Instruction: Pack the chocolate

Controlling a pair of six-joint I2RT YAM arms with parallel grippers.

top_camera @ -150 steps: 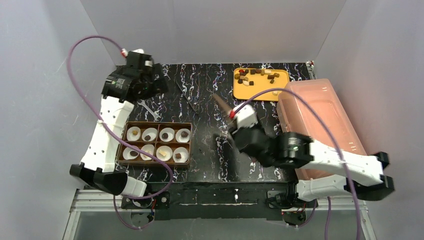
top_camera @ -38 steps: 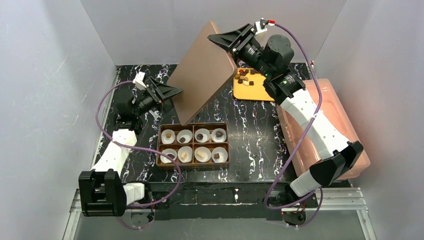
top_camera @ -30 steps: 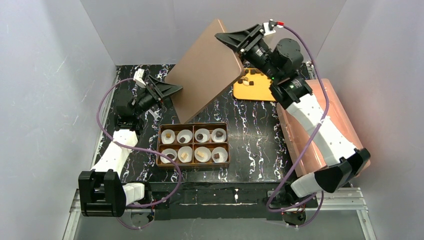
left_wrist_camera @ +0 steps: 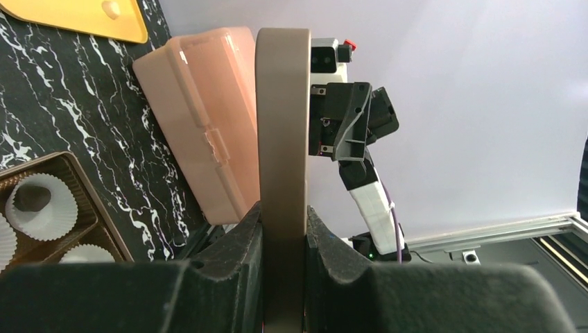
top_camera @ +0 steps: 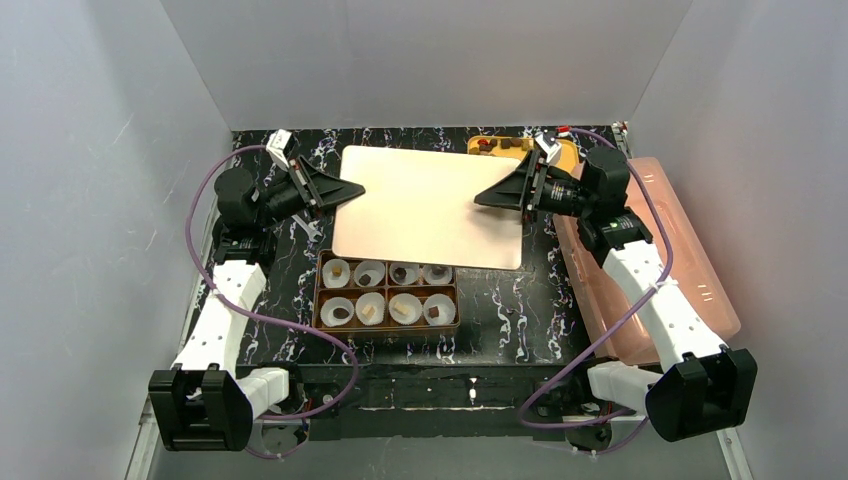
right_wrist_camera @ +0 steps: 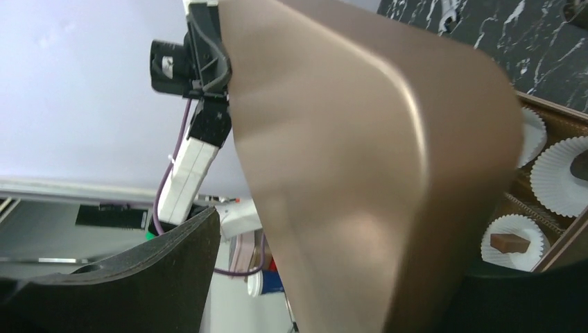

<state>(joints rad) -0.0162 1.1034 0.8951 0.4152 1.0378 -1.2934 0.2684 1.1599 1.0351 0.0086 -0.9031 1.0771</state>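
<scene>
Now the left pincer point(left_wrist_camera: 283, 222) is clamped on the lid point(top_camera: 430, 205); the right pincer point(top_camera: 485, 197) has its jaws apart around the lid's right edge. Chocolate point(top_camera: 340, 313) sits in the cups point(top_camera: 369, 273) of the box point(top_camera: 386, 331). Best to bring the lid forward, level, corners matched, before letting go.

One flat copper-brown lid point(top_camera: 430, 205); one brown box point(top_camera: 318, 300) of four compartments, in two rows of two, holding eight white paper cups point(top_camera: 370, 308), two to a compartment. Most cups show a single chocolate piece point(top_camera: 340, 313); the full tally is not legible. One orange tray point(left_wrist_camera: 69, 15) lies at the far edge of the desk point(top_camera: 500, 300) and one pink case point(top_camera: 690, 250) along its right edge.
</scene>
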